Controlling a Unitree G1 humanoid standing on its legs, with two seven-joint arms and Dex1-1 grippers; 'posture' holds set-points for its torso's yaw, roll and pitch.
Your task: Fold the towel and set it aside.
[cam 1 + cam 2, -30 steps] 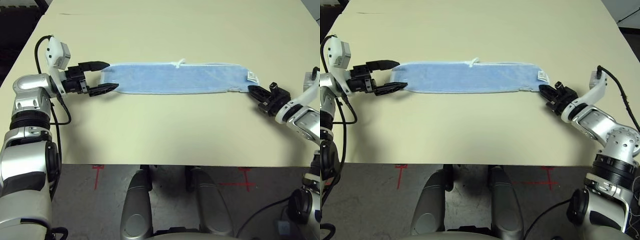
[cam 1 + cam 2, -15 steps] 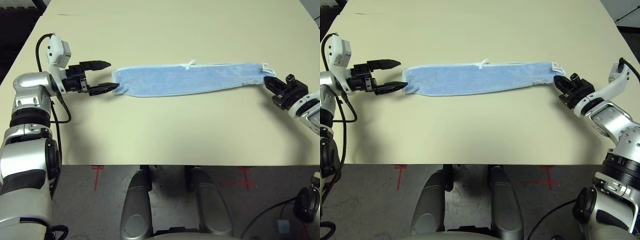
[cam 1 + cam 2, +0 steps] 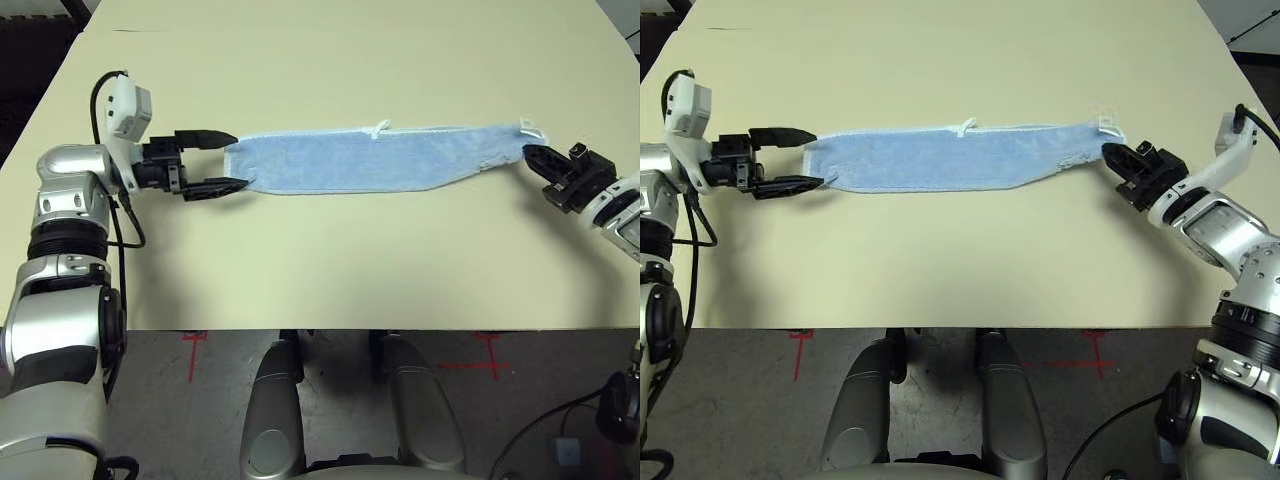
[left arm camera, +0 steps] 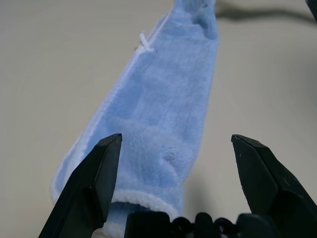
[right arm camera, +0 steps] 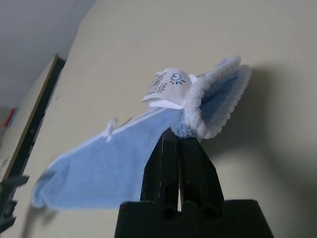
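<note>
light blue terry towel (image 3: 365, 160): soft, limp, light; grip end corners | right hand (image 3: 1110, 153): clamped on tagged end | left hand (image 3: 228, 162): wide open, straddling other end

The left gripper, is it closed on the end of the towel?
No, the left gripper stands open, with the towel end lying between its fingers.

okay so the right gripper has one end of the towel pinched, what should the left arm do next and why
Probably close the left gripper on the towel. Its open fingers already straddle the free end, while the right gripper is shut on the far end, lifted off the table. With both ends held, the fold can start.
</note>
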